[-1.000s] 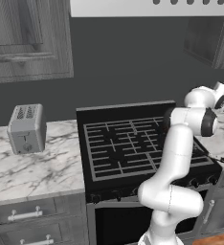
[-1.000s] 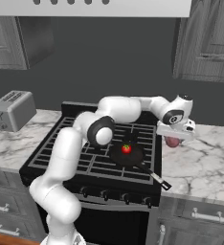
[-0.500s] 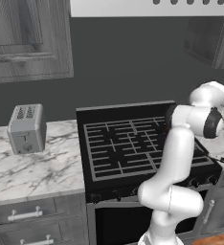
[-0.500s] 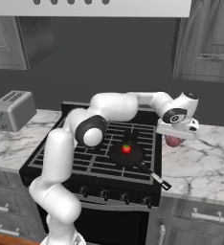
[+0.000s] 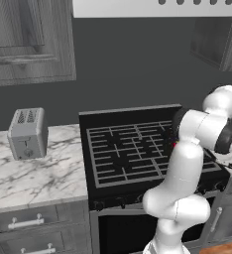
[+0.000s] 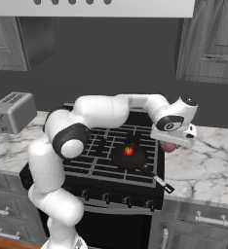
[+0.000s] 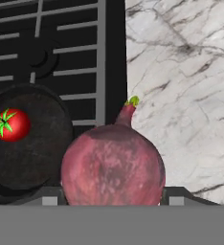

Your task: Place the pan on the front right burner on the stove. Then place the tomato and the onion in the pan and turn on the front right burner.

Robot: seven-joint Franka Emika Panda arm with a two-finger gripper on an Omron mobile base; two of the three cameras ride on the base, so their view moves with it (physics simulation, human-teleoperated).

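The claw point(image 6: 170, 145) holds the onion point(image 7: 113, 165): in the hand view we see the two finger tips pressed against the onion's left and right flanks at the bottom of the frame, the bulb clamped between them with its thin neck and green tip pointing away from the camera. In the right base view we find the onion point(image 6: 169, 146) as a maroon bulge beneath the white hand, raised above the marble counter point(image 6: 203, 160) just right of the stove point(image 6: 106, 160). Beyond the onion, the pan point(image 7: 28, 139) sits on the front right burner point(image 6: 130, 163), and the tomato point(image 7: 11, 125) lies inside it, toward the pan's left in the hand view. From the right base camera we see the tomato point(image 6: 128, 151) near the pan's middle and the handle running toward the stove's front right corner. A grey toaster point(image 5: 27, 132) stands on the counter left of the stove.
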